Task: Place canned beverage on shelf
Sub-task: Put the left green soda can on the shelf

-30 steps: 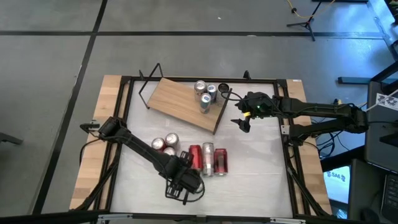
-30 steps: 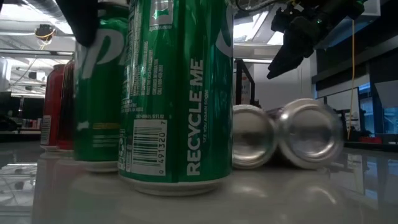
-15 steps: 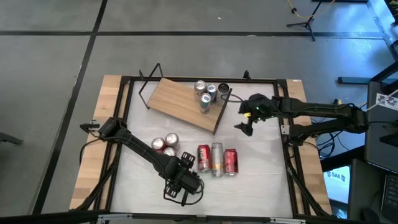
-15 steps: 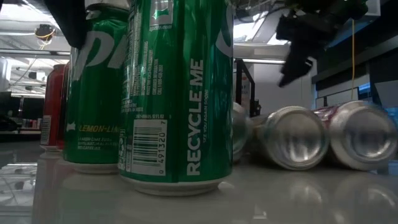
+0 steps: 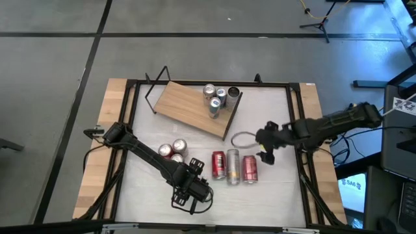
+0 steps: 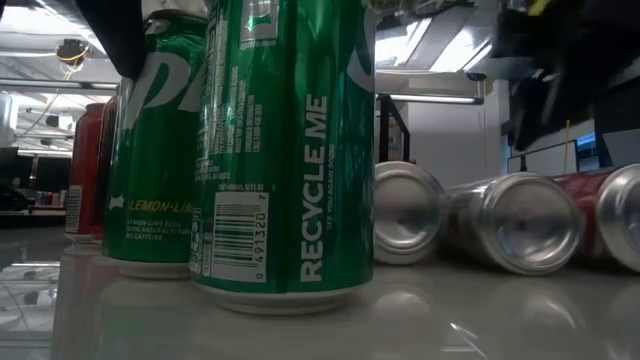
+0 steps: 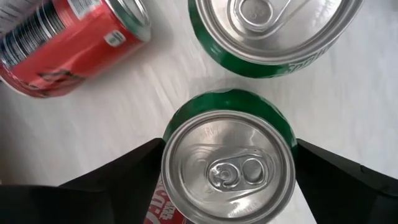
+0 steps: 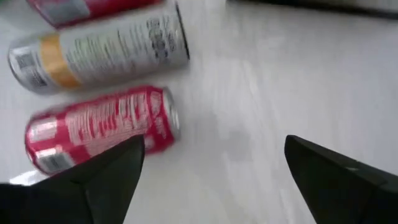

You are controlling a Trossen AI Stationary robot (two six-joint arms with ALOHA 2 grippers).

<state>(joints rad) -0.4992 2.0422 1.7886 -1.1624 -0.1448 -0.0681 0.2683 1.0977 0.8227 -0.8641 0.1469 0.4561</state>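
The shelf (image 5: 194,107), a wooden board on wire supports, stands at the table's far side and carries several upright cans (image 5: 215,97) at its right end. Near the front edge my left gripper (image 5: 195,190) points down, open. Its fingers stand on either side of an upright green can (image 7: 227,168) (image 6: 160,150), and a second green can (image 7: 273,31) (image 6: 285,150) stands beside it. Three cans (image 5: 234,168) lie on their sides mid-table. My right gripper (image 5: 265,155) (image 8: 214,143) hovers open just right of them, with nothing between its fingers. My left gripper's fingers (image 7: 134,177) come from above, pointing down, one at each side of the green can's top rim (image 7: 171,143). Whether they touch it I cannot tell. The can stands upright on the table.
Two upright red cans (image 5: 171,149) stand left of the lying ones. A thin cable loop (image 5: 242,138) hangs from my right gripper by the shelf's near right corner. Bare tabletop (image 5: 273,195) shows toward the near right.
My right gripper has swung from the shelf's right end toward the table's near edge and tipped further down, ending beside the lying cans. The three lying cans have rolled toward the table's right edge.
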